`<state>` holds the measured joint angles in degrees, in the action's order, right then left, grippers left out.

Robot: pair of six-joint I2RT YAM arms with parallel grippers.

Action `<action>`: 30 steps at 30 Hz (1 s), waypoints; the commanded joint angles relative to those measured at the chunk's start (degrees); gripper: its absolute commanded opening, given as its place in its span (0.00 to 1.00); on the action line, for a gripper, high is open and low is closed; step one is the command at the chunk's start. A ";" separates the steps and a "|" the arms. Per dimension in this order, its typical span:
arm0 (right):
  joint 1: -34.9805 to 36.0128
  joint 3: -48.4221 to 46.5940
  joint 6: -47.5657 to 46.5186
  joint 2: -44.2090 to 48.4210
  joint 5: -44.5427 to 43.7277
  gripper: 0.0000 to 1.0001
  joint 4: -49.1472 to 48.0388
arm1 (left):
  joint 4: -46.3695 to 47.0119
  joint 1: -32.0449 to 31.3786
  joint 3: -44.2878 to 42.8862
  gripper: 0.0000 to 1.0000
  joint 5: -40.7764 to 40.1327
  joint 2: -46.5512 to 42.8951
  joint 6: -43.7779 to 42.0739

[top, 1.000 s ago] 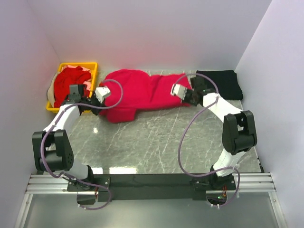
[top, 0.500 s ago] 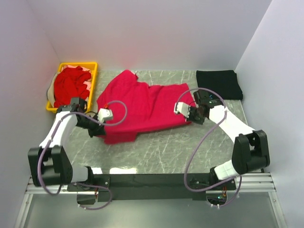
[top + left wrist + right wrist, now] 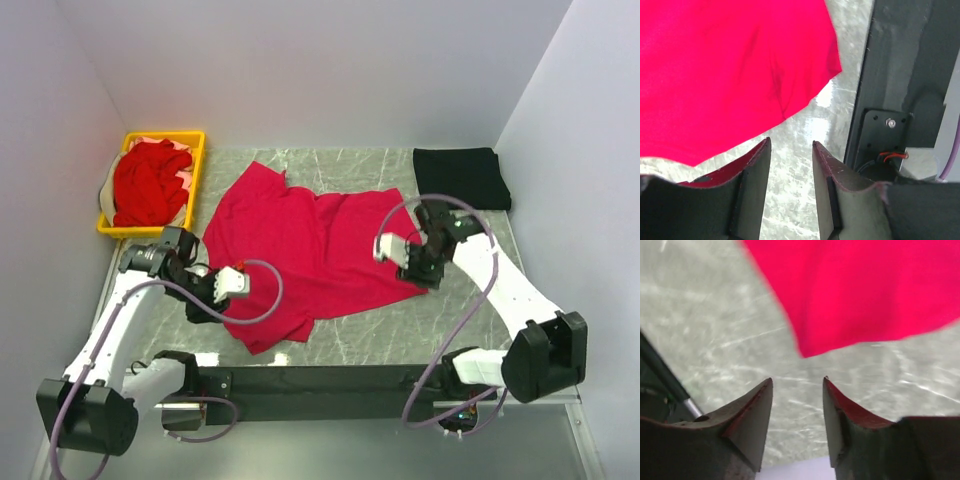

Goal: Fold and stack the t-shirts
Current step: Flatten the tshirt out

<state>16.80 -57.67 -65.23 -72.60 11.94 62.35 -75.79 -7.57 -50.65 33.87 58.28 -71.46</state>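
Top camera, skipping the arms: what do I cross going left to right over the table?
Yellow basket holding red shirts → red t-shirt spread on the table → black t-shirt at the far right.

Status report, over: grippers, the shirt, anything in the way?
Left gripper open, empty, beside near-left edge of red t-shirt. Right gripper open, empty, beside its right edge. Shirt spread out, unfolded. Nothing on it; black t-shirt folded far right.

A yellow rectangular plastic basket (image 3: 165,134) sits at the far left corner of the grey marble-patterned table (image 3: 380,330). A pale beige cloth-like thing (image 3: 105,195) hangs over the basket's left rim. A flat black mounting bar (image 3: 330,380) runs along the table's near edge. Plain pale walls (image 3: 300,70) enclose the table's other three sides.
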 commanded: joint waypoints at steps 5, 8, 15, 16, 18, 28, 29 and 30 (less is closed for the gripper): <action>-5.20 -17.20 17.04 -16.41 1.95 0.22 -7.14 | 17.58 4.41 -8.84 0.39 1.03 13.77 19.12; -5.20 -19.06 20.92 -25.20 0.45 0.17 -9.59 | 25.06 4.59 -11.74 0.35 -1.07 21.05 26.43; -4.84 -19.85 28.31 -35.41 -4.82 0.18 -15.94 | 34.83 5.46 -12.10 0.33 -7.14 32.24 33.23; -4.84 -19.76 28.58 -36.03 -5.70 0.19 -15.94 | 35.79 5.46 -11.93 0.33 -8.11 34.42 33.49; -4.67 -19.15 28.67 -37.61 -6.23 0.19 -14.89 | 36.33 5.73 -11.14 0.31 -10.21 36.37 33.41; -2.04 -5.45 24.81 -33.14 -6.24 0.18 -5.67 | 23.78 6.17 -4.64 0.26 -13.93 34.99 21.55; -1.60 -3.26 23.15 -30.87 -5.80 0.17 -3.22 | 21.23 6.25 -3.93 0.27 -13.31 34.01 17.80; -1.24 -2.28 22.35 -29.63 -4.66 0.18 -1.89 | 16.77 6.17 -3.58 0.27 -12.87 32.79 16.28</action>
<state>14.17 -65.19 -39.94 -104.38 4.82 51.62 -46.13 -1.45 -56.27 20.58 95.18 -47.11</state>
